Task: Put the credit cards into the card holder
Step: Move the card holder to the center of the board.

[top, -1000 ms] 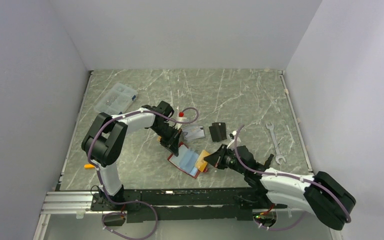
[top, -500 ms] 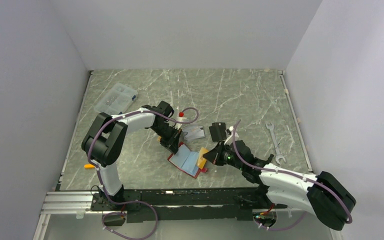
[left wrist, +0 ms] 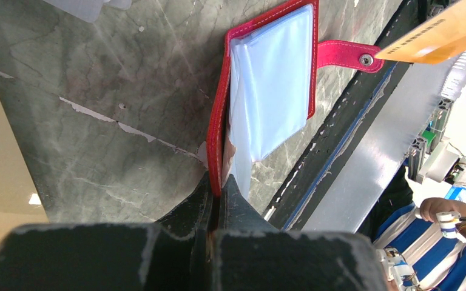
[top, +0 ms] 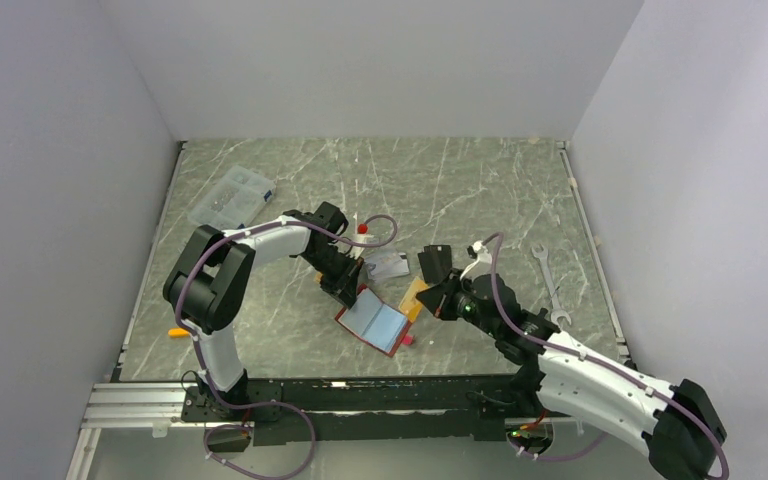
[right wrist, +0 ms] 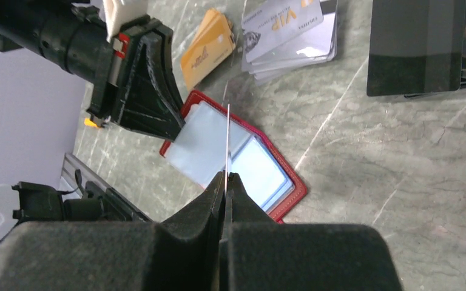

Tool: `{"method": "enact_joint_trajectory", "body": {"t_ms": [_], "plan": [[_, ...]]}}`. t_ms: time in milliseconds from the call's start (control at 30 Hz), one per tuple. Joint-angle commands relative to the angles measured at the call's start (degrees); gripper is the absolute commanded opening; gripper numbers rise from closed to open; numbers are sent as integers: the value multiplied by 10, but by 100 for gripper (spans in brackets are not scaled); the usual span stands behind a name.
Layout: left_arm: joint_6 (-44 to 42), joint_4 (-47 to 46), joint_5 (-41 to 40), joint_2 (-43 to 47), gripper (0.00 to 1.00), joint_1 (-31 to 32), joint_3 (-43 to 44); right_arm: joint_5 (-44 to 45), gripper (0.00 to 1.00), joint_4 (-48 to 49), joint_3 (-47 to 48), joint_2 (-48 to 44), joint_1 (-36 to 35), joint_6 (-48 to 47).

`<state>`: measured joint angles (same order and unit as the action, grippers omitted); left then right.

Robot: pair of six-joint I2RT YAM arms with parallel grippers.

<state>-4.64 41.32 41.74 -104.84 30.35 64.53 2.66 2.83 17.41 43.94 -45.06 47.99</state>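
The card holder [top: 373,323] lies open on the table, red cover down and pale clear pockets [left wrist: 273,79] up. My left gripper [left wrist: 219,183] is shut on the edge of its red cover [left wrist: 220,145], at its far left corner [top: 353,293]. My right gripper [right wrist: 226,177] is shut on one gold-orange credit card [top: 416,297], seen edge-on [right wrist: 227,136] above the holder's right half. More credit cards lie beyond: a silver pile [right wrist: 285,30] and a gold pile [right wrist: 206,51].
A small black rectangle [top: 437,262] lies just behind the right gripper. A wrench [top: 550,285] is to the right, a clear plastic box [top: 232,195] at the far left, a small red thing [top: 363,228] behind the left gripper. The holder's snap tab [left wrist: 349,53] points toward the rail.
My right gripper has carried the gold card up and away from the holder's right edge, toward the far side. The left gripper and the holder have stayed put.
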Motion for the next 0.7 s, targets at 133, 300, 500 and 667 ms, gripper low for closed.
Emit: {"method": "enact_joint_trajectory", "body": {"t_ms": [133,300,500,667], "plan": [[7,-3,4,13,0,0,2,-54,0,110,33,85,1,3],[8,-3,19,13,12,-16,-3,-137,0,222,35,233,-8,13],[7,-13,73,16,15,-53,-19,-204,0,277,34,294,-7,9],[3,-18,110,22,18,-61,-26,-239,0,303,47,331,-6,7]]}}
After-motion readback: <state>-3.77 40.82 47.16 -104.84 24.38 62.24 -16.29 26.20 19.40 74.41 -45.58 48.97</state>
